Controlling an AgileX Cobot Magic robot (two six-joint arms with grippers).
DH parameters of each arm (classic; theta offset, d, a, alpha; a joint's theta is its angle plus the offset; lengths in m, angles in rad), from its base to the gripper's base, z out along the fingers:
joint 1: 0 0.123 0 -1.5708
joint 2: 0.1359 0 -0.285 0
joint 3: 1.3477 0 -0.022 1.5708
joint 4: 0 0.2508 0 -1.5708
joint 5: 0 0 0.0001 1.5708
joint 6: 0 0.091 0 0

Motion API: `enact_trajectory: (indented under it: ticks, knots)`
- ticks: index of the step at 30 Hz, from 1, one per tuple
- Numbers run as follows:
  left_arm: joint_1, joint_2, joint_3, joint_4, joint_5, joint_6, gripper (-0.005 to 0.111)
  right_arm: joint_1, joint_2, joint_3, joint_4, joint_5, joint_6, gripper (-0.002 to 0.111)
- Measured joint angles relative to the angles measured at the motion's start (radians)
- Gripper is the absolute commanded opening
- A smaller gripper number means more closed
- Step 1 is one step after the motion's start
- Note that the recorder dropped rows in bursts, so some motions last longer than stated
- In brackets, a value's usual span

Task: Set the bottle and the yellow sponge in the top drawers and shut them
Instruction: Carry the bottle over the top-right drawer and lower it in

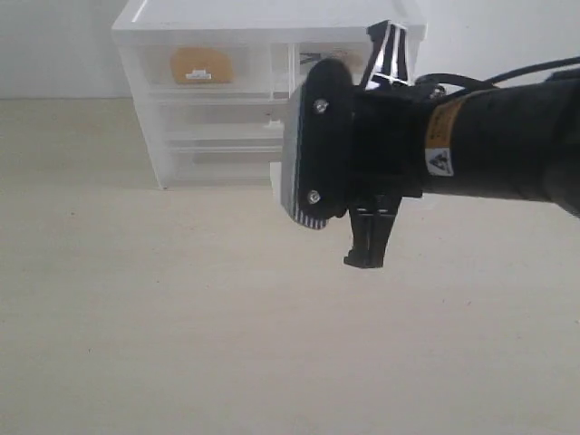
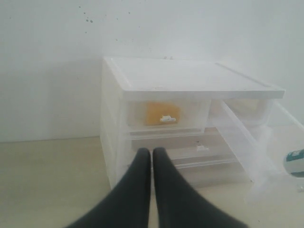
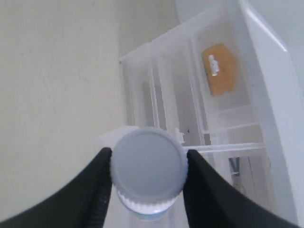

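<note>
yellow sponge (image 2: 161, 114) is stowed — right gripper (image 3: 146, 166) grips the bottle (image 3: 148, 156) over the open top drawer (image 2: 240, 145); next, i'd judge, lower and release.

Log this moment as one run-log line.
right end effector: shut on bottle | left end effector: shut, empty | yellow sponge: inside closed top drawer | other top drawer: open

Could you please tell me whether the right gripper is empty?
No, the right gripper is shut on the bottle, its fingers pressing against both sides of the white cap.
</note>
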Motion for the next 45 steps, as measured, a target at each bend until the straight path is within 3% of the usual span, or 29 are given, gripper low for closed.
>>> enact_trajectory:
  ticks: [3,19,28,30,32,34,37,42,45]
  knots:
    - [0.000,0.000,0.000,0.000,0.000,0.000,0.004,-0.020,0.089,-0.097,-0.014,0.061,-0.126,0.004]
    - [0.000,0.000,0.000,0.000,0.000,0.000,0.004,-0.062,0.205,-0.287,-0.392,0.306,-0.102,0.004]
    - [0.000,0.000,0.000,0.000,0.000,0.000,0.004,-0.068,0.227,-0.294,-0.438,0.338,-0.092,0.006]
    - [0.000,0.000,0.000,0.000,0.000,0.000,0.004,-0.068,0.227,-0.296,-0.440,0.336,-0.071,0.019]
    - [0.000,0.000,0.000,0.000,0.000,0.000,0.004,-0.068,0.227,-0.296,-0.444,0.340,-0.053,0.039]
    - [0.000,0.000,0.000,0.000,0.000,0.000,0.004,-0.068,0.227,-0.296,-0.451,0.356,-0.037,0.072]
    - [0.000,0.000,0.000,0.000,0.000,0.000,0.004,-0.068,0.227,-0.296,-0.457,0.374,0.004,0.105]
    - [0.000,0.000,0.000,0.000,0.000,0.000,0.004,-0.068,0.210,-0.296,-0.459,0.384,0.068,0.105]
    - [0.000,0.000,0.000,0.000,0.000,0.000,0.004,-0.068,0.150,-0.296,-0.459,0.386,0.238,0.105]
